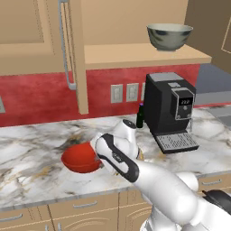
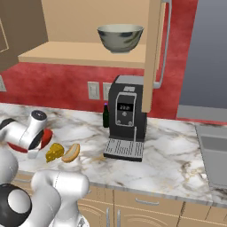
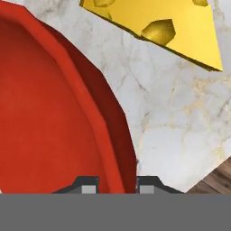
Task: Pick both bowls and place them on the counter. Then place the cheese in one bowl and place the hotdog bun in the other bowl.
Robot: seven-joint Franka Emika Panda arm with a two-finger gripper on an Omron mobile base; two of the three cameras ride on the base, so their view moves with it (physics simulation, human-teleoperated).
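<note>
2 bowls are in play, and only 1 has reached the bench [image 1: 36, 149] so far. Furthest left sits the red bowl [image 1: 80, 159], wide, shallow and glossy, resting on the white marble. The tool [image 3: 115, 186] is open over its rim, 1 fingertip [image 3: 88, 185] inside the lip and the other outside, but it is not yet holding the red bowl by its edge. That rim looks stiff and thin enough to pinch, but the gloss suggests a slippery surface, and a shallow bowl gripped at 1 edge will likely want to tip.

Just right of it lies the cheese [image 2: 55, 152], a small yellow wedge with holes, probably light and firm; its flat sides look like the best place to grip. Touching or just beside the cheese is the hotdog bun [image 2: 71, 152], likely soft, so a gentle squeeze across its width seems wise.

Further right and well above, the grey-green bowl [image 2: 120, 37] stands upright on the wooden shelf [image 2: 84, 55], not yet brought down.
</note>
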